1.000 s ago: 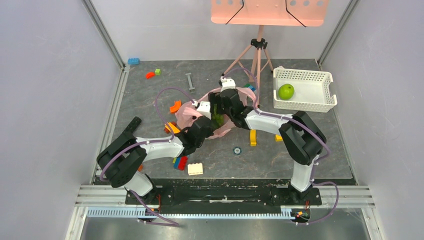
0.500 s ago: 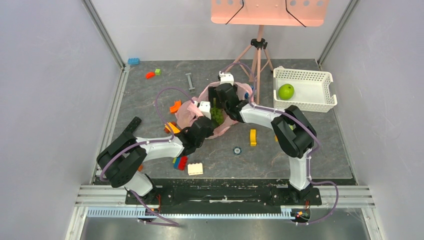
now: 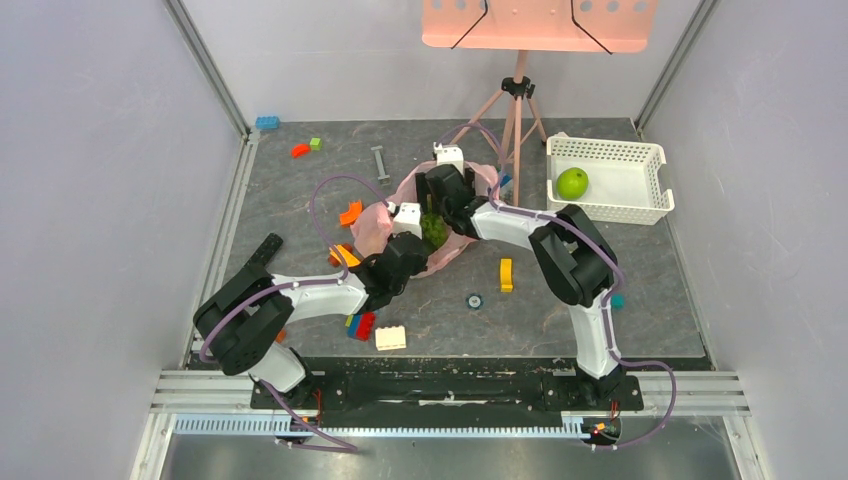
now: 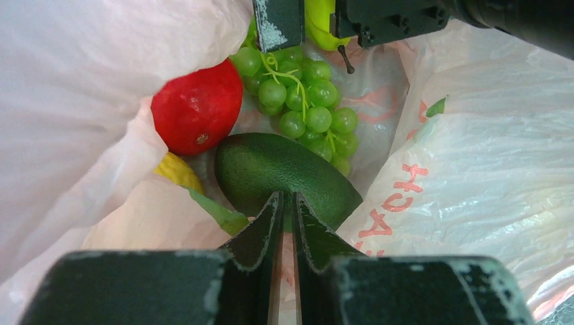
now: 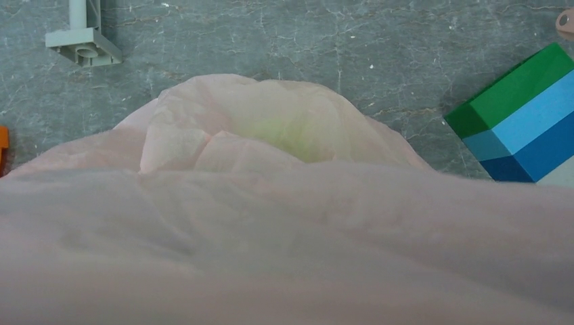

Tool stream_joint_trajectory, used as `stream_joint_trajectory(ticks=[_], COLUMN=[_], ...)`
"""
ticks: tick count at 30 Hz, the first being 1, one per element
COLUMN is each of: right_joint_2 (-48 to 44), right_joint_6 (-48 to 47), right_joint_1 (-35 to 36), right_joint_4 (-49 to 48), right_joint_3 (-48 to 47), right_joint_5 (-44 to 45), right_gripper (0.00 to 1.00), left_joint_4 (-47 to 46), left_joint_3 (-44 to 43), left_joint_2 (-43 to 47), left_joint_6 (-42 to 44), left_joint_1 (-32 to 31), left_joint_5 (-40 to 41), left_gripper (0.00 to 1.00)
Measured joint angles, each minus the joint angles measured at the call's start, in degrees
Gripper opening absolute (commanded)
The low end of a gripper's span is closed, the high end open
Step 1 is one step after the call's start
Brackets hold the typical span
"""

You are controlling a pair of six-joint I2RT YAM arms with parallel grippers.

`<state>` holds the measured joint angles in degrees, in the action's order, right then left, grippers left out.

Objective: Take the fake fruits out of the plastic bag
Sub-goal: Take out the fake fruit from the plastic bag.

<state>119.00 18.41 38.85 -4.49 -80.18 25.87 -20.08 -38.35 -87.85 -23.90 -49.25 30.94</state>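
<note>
Your left claw [image 4: 284, 203] pinches the plastic bag [image 4: 474, 169] open, so the spread right claw [image 4: 313, 34] can reach the grapes [image 4: 304, 101], upper centre.

Only readable print: red lettering [image 4: 391, 204] on plastic bag [image 4: 474, 156], left wrist view, on crumpled fold at right of bag opening. Runs slanted, creased; legible letters "ACH", remainder lost in folds. Second red fragment just above, too broken to read. Fainter red marks on far inner wall of bag, unreadable. Top and right wrist views: nothing legible.
</note>
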Motion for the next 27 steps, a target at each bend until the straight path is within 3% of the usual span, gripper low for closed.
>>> stream_joint_trajectory(ticks=[12,19,27], right_joint_2=[4.9,5.0,1.8], right_joint_6=[-1.4,-2.1,-2.8], right_joint_1=[-1.3,-1.6,-1.8], right_joint_4=[1.1,1.6,0.2], right_joint_3=[-5.2,-5.2,-0.6], right_joint_5=[-0.1,-0.3,-2.5], right_gripper=[0.81,0.63,0.59], left_joint_4=[0.0,0.0,0.0], left_joint_3=[0.0,0.0,0.0], left_joint_2=[0.0,0.0,0.0], left_joint_6=[0.0,0.0,0.0], left_joint_1=[0.0,0.0,0.0], left_joint_5=[0.0,0.0,0.0], left_gripper=[0.15,0.15,0.15])
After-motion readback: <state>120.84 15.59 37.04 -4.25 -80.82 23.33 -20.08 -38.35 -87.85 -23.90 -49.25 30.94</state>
